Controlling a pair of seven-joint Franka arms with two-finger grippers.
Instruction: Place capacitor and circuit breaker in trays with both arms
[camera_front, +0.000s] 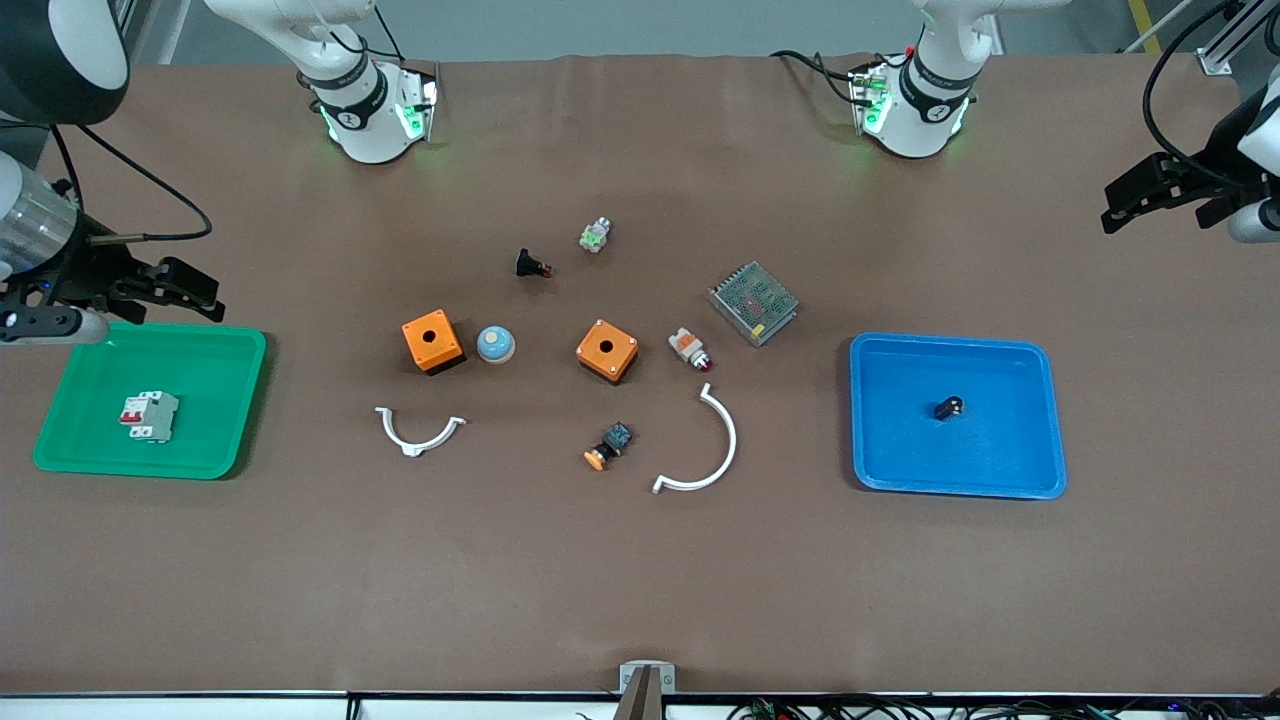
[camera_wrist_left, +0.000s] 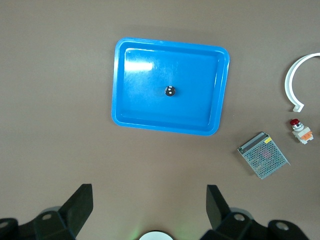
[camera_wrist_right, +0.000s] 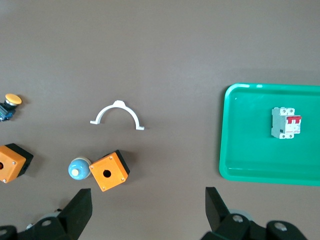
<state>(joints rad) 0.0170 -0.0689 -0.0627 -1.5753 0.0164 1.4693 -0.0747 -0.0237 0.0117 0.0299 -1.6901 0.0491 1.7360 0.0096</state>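
Capacitor (camera_front: 949, 407) rests in blue tray (camera_front: 1040, 420), circuit breaker (camera_front: 150, 416) in green tray (camera_front: 225, 400); left tool (camera_front: 1160, 195) and right tool (camera_front: 170, 292), both wide open and empty, hang by their trays' base-side edges.

Circuit breaker (camera_wrist_right: 286, 122) lies in green tray (camera_wrist_right: 240, 170), end effector (camera_wrist_right: 148, 212) spread wide

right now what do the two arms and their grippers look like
Both arms are white Frankas with black joint bands and green lights glowing at their bases. The left gripper is black with blocky, angular fingers, fed by black cables looping overhead. The right gripper is black too, on a wrist with a silvery-grey section and a thin black cable trailing off it.
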